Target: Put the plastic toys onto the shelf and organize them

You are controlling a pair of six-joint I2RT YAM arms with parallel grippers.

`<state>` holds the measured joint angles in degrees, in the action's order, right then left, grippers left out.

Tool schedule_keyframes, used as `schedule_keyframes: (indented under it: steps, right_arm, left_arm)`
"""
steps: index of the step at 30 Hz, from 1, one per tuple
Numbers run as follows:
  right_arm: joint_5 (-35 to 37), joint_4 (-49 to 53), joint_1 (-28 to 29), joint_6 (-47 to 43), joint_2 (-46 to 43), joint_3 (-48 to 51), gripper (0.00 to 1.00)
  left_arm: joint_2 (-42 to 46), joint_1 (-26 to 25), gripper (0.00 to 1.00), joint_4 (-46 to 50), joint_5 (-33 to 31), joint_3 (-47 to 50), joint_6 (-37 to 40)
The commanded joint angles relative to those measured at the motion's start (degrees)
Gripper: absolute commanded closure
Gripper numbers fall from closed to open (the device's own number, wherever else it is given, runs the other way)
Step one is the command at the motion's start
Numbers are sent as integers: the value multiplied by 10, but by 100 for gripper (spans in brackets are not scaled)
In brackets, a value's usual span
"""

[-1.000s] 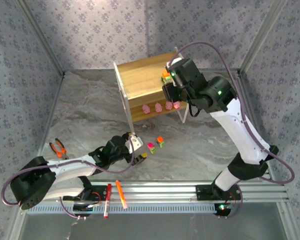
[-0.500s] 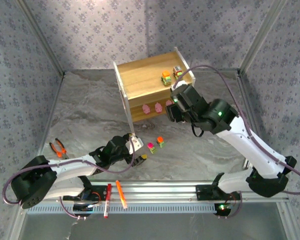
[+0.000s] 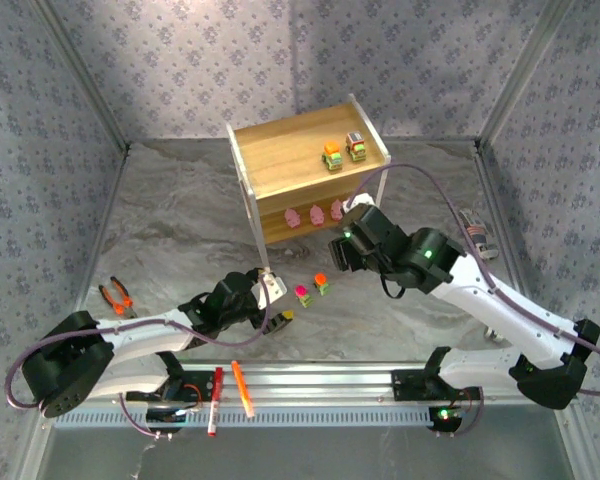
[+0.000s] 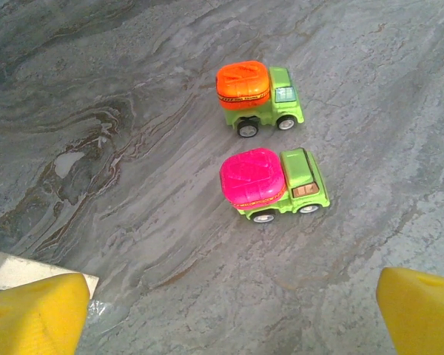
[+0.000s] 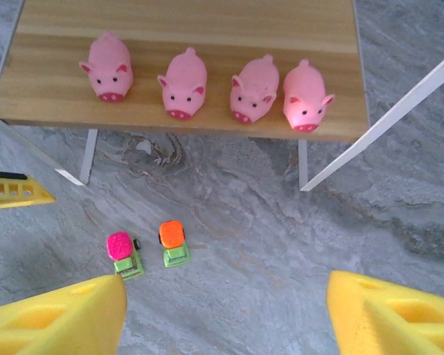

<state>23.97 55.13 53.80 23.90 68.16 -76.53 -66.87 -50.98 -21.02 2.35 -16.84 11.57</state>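
Withdrawing right pincer (image 5: 222,318): you've pulled it back from the shelf (image 3: 280,165), jaws spread and empty.
Shelf: two shelved trucks (image 3: 332,157) now on top, four pink pigs (image 5: 185,74) lining the lower board.
Remaining: magenta-topped truck (image 4: 270,183) and orange-topped truck (image 4: 255,96) on the table (image 4: 96,111) before the shelf, below your right pincer.
Left pincer (image 4: 229,318): open, empty, just short of them.

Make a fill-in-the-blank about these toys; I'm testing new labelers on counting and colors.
The lower board of the shelf holds ____ pink pigs. Its top board carries ____ trucks. On the table, beside the orange-topped truck, stands a second truck with a ____ top.
Missing words: four; two; magenta.
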Motion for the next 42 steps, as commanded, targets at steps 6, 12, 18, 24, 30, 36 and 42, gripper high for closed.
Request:
schedule_keyframes:
  steps: [6, 12, 18, 24, 30, 36, 42]
  right_arm:
    - [-30, -63, 3, 36, -8, 77, 21]
    - [-70, -126, 0, 33, 17, 157, 22]
    - [-92, -169, -3, 34, 45, 186, 28]
    - [-126, -202, -21, 18, 74, 201, 35]
    - [-151, -239, -32, 6, 108, 214, 45]
    - [-178, -276, -46, -4, 133, 228, 51]
    - [-207, -300, -61, -15, 165, 227, 55]
  left_arm:
    - [-2, 3, 0, 9, 17, -22, 10]
    - [-3, 4, 0, 13, 20, -24, 12]
    - [-3, 5, 0, 11, 23, -23, 12]
    - [-5, 6, 1, 13, 29, -24, 13]
    - [-5, 9, 0, 13, 28, -25, 12]
    - [-7, 10, 0, 15, 27, -26, 11]
    - [-9, 11, 0, 14, 26, -28, 9]
